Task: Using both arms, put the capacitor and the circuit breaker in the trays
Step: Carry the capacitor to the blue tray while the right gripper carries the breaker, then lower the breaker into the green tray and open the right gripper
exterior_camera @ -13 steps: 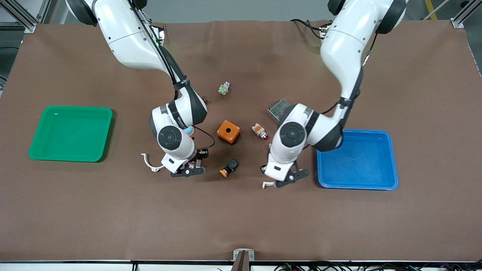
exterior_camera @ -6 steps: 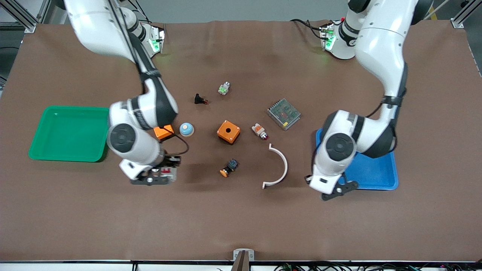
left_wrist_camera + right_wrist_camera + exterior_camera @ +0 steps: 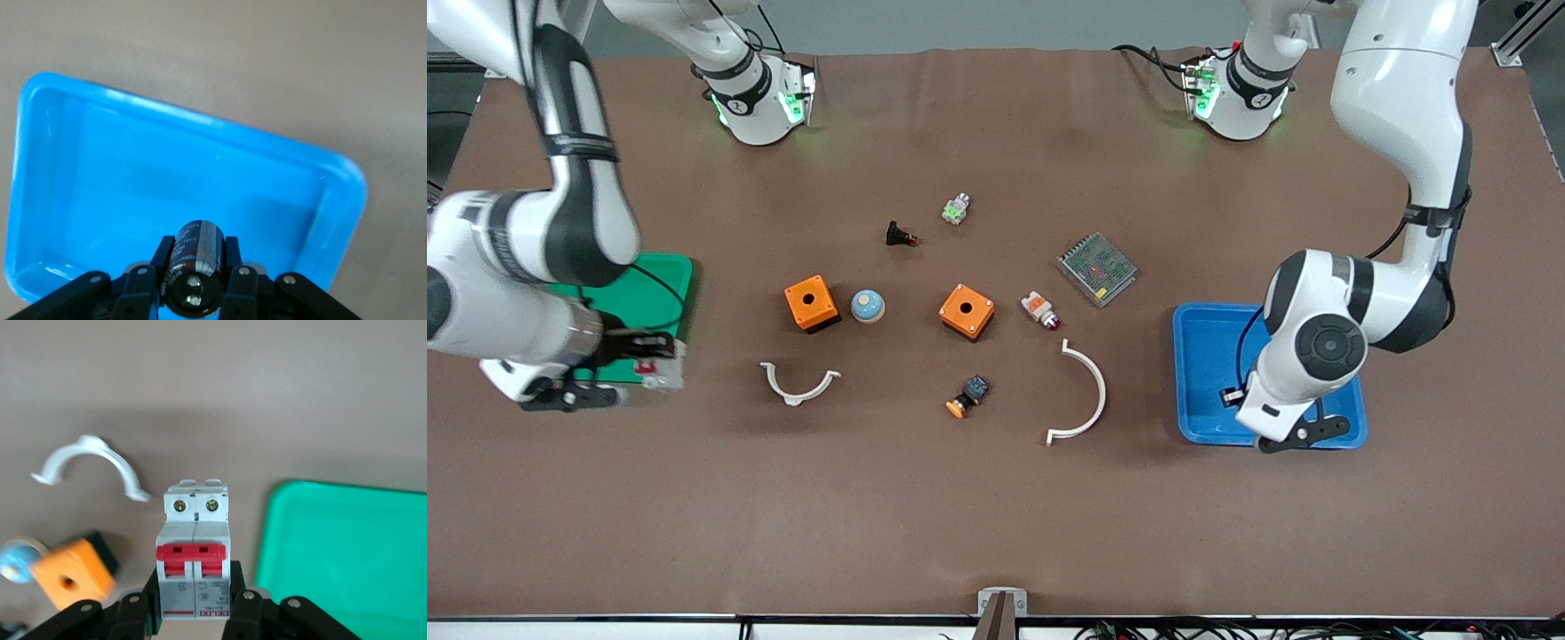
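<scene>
My right gripper (image 3: 649, 363) is shut on the circuit breaker (image 3: 663, 369), a white block with red toggles. It holds it over the table just beside the green tray's (image 3: 667, 293) corner. In the right wrist view the breaker (image 3: 195, 550) stands upright between the fingers, with the green tray (image 3: 347, 553) beside it. My left gripper (image 3: 1272, 440) is over the blue tray. In the left wrist view it (image 3: 195, 263) is shut on the capacitor (image 3: 195, 260), a black cylinder, over the blue tray (image 3: 187, 173). The hand hides the capacitor in the front view.
Between the trays lie two orange boxes (image 3: 811, 302) (image 3: 967, 311), a blue dome (image 3: 867, 306), two white curved clamps (image 3: 799, 382) (image 3: 1083, 396), a black-and-blue part with an orange cap (image 3: 967, 396), a white-and-orange part (image 3: 1040, 309), a mesh-topped unit (image 3: 1097, 268) and two small parts (image 3: 898, 235) (image 3: 956, 209).
Both arms have swung outward from the table's middle with their parts: the right toward the green tray, the left to over the blue tray.
</scene>
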You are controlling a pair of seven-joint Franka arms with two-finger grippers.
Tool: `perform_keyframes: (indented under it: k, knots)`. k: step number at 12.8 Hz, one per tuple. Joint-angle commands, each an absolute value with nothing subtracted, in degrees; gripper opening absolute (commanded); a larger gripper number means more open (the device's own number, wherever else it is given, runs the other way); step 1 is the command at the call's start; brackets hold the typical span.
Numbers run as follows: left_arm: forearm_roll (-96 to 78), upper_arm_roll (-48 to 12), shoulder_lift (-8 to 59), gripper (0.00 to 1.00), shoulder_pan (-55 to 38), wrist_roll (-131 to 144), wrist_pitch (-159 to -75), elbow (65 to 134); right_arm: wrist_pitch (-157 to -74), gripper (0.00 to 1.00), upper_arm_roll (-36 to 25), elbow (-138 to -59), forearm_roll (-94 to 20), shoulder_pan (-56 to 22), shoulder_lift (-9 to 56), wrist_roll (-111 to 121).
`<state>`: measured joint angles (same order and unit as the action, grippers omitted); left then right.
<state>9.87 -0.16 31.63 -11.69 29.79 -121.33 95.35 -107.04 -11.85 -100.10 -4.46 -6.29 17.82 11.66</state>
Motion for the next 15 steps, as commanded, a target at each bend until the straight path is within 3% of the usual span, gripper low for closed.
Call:
perform_keyframes:
  k: [1, 6, 10, 15]
  knots:
    - [10.63, -0.79, 27.34, 0.01, -8.63, 26.04, -127.51, 105.01, -108.02, 0.04, -10.46, -108.7, -3.43, 0.77, 13.36, 21.15]
    - [10.81, -0.79, 26.63, 0.01, -2.91, 18.56, -140.95, 114.33, -110.82, 0.04, -10.46, -115.83, -0.88, 7.99, 13.88, 22.15]
    - [10.81, -0.88, 28.65, 0.01, -2.02, 17.75, -147.29, 116.28, -128.1, 0.04, -10.46, -125.66, 0.35, 9.49, 14.67, 22.85]
    - [10.72, -0.88, 30.06, 0.03, -1.85, 17.84, -150.38, 116.1, -134.45, 0.04, -10.46, -126.56, 0.44, 9.84, 18.36, 23.03]
